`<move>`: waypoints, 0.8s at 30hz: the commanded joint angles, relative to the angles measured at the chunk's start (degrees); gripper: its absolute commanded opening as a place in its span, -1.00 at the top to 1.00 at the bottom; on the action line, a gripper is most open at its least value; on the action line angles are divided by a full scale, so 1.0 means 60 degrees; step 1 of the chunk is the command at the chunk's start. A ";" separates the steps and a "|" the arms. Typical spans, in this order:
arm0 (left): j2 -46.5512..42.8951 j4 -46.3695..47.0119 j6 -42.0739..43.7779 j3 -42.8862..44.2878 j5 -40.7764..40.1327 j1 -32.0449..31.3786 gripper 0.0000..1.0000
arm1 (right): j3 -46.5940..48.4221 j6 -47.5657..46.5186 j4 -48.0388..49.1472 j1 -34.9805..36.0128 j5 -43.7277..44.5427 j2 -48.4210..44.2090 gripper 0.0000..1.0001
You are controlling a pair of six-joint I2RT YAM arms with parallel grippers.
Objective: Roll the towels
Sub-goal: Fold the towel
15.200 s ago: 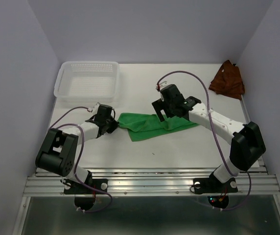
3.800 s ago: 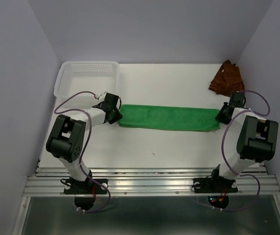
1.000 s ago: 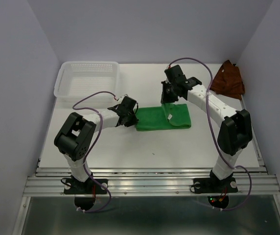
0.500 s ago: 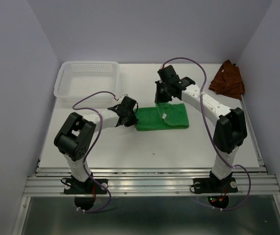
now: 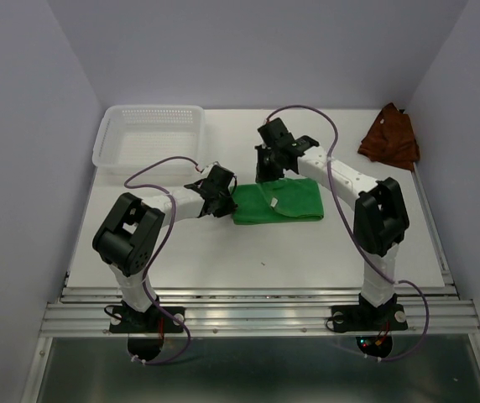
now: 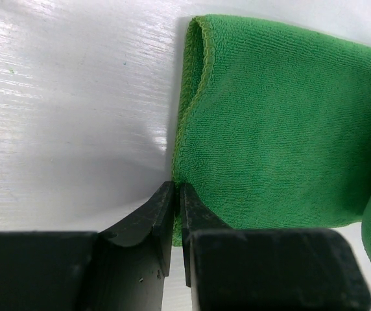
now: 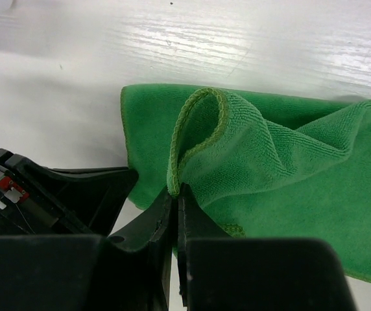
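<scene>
The bright green towel [image 5: 289,206] lies folded over on itself mid-table. My left gripper [image 5: 228,200] is shut on its left hem, low against the table; in the left wrist view the tips [image 6: 177,189] pinch the near corner of the green towel [image 6: 283,129]. My right gripper [image 5: 265,174] is shut on the towel's other end, held well above the lower layer near the left edge. In the right wrist view its tips [image 7: 176,192] clamp a looped hem of the green towel [image 7: 289,168]. The rust towel [image 5: 389,138] lies crumpled at the far right.
A white perforated basket [image 5: 149,138] stands at the far left corner. Purple walls close in the table on three sides. My left gripper's black body [image 7: 62,194] shows just left of the right gripper's fingers.
My right gripper has carried the towel's end further left, towards the left gripper, so the top layer covers more of the towel. The left arm has moved to the right.
</scene>
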 commanded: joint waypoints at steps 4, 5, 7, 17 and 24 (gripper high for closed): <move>-0.0444 0.0032 0.0067 -0.0051 -0.0048 -0.0039 0.60 | 0.0482 0.0232 0.0799 0.0328 -0.0263 0.0510 0.94; -0.0459 0.0032 0.0067 -0.0066 -0.0063 -0.0039 0.60 | 0.0512 0.0247 0.0843 0.0430 -0.0234 0.0540 0.94; -0.0444 0.0032 0.0038 -0.0095 -0.0078 -0.0039 0.60 | 0.0570 0.0247 0.0858 0.0431 -0.0190 0.0584 0.95; -0.0430 0.0062 0.0067 -0.0110 -0.0121 -0.0039 0.60 | 0.0879 0.0203 0.0492 0.0709 0.0440 0.0540 0.95; -0.0430 0.0047 0.0052 -0.0124 -0.0107 -0.0039 0.60 | 0.0980 0.0247 0.0623 0.0899 0.0382 0.0935 0.93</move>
